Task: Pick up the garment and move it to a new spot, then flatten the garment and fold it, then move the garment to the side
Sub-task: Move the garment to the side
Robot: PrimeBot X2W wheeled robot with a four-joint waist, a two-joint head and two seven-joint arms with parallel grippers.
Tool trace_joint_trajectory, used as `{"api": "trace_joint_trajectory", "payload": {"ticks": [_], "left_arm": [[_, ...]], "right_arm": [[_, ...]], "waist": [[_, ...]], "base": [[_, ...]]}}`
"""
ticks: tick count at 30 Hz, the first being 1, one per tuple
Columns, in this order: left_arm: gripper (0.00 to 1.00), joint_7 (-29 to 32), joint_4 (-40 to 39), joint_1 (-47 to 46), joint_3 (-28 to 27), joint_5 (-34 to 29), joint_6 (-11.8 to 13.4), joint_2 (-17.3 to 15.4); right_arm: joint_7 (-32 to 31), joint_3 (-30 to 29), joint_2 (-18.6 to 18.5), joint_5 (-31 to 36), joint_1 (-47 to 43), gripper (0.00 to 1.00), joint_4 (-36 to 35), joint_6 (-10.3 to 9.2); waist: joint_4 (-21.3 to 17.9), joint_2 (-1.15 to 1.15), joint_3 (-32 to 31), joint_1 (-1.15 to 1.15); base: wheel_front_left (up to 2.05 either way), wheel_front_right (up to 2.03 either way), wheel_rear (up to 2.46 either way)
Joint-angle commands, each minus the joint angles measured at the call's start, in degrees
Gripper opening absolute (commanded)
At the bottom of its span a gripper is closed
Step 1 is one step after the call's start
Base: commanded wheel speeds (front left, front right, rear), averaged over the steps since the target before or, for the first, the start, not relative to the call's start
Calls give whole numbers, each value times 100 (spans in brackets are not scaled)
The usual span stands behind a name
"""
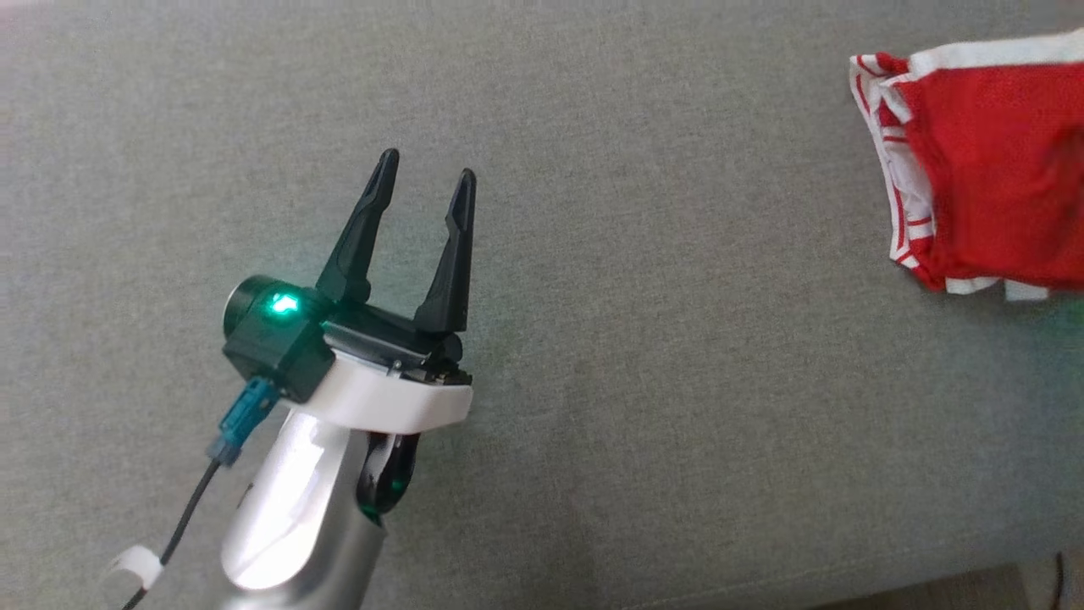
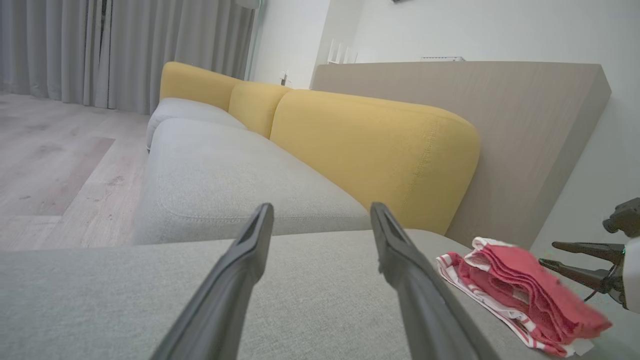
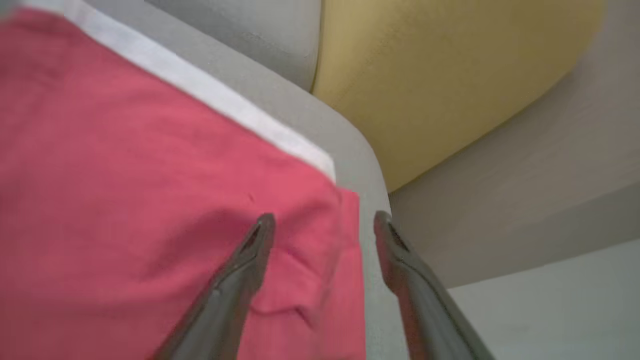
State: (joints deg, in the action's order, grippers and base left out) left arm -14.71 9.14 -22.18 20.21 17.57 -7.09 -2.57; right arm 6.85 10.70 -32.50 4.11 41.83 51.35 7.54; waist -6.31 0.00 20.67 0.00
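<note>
Nearest the head camera, the left pincer [image 1: 428, 165] hovered over the grey fabric sofa seat [image 1: 677, 381] at about 8 o'clock, its two dark fingers spread wide with nothing between them. Well apart from it, at 2 o'clock, the folded red garment with white trim and striped edging [image 1: 991, 161] lay on the same seat. The right pincer [image 3: 325, 219] hung with its jaws parted and empty, one finger above the red cloth, the other above the seat's edge. Mustard-yellow back cushions [image 2: 375, 150] rose behind the seat beyond the upper right of the head camera's view.
</note>
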Motion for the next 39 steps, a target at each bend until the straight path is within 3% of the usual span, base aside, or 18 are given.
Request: {"api": "trace_joint_trajectory", "payload": {"ticks": [1, 9, 14, 26, 31, 39], "left_arm": [[100, -29, -184, -4, -206, -7, -29, -31], [100, -29, -246, 279, -497, 16, -19, -31], [100, -29, -301, 580, -755, 44, 27, -31], [100, -29, -255, 1393, -1125, 162, 157, -31], [100, -29, -104, 1641, -1201, 135, 201, -31], [100, -29, -117, 1826, -1340, -40, 277, -31]], "right_arm": [[146, -97, -54, 11, 33, 100, -123, -5], [529, -383, 597, -242, -27, 100, -688, -5], [669, -458, 1216, -613, -307, 100, -1533, -5], [734, -830, 2694, -944, -2160, 100, -3177, -5], [784, -924, 2928, -890, -2920, 100, -3421, -5], [813, -840, 2961, -994, -3476, 100, -3677, -5]], "waist": [[24, 0, -159, 0], [49, 0, -739, 0], [99, 0, -1206, 0], [363, 0, -1852, 0], [426, 0, -1933, 0], [461, 0, -1959, 0]], "base": [[0, 0, 0], [0, 0, 0], [0, 0, 0], [0, 0, 0], [0, 0, 0], [0, 0, 0]]}}
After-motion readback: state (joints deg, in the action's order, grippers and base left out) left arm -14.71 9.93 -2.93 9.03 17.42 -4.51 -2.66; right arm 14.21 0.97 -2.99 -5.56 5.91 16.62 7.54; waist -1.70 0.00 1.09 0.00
